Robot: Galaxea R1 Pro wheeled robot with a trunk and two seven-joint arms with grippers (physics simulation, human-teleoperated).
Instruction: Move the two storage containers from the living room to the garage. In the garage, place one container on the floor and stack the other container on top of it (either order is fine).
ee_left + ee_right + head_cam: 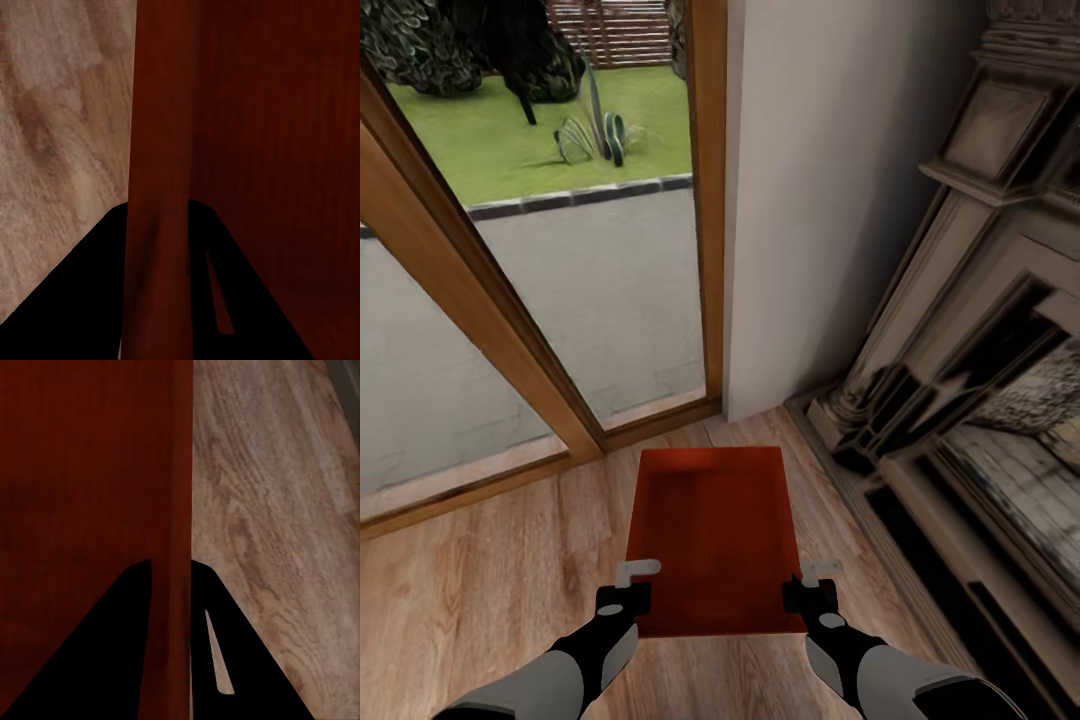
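Observation:
One orange-red storage container (715,530) sits straight ahead of me over the light wood plank floor of the living room, open side up and empty. My left gripper (630,592) is shut on its left wall near the front corner. My right gripper (812,590) is shut on the right wall, opposite it. In the left wrist view the thin red wall (157,135) runs between the two dark fingers of the left gripper (157,206). The right gripper (170,566) pinches the container (75,472) the same way. Whether the container touches the floor, I cannot tell.
Wood-framed glass doors (510,330) stand ahead and to the left, with a paved yard and lawn behind them. A white wall corner (800,200) rises straight ahead. The stone fireplace (970,400) lines the right side. Bare plank floor (470,590) lies to the left.

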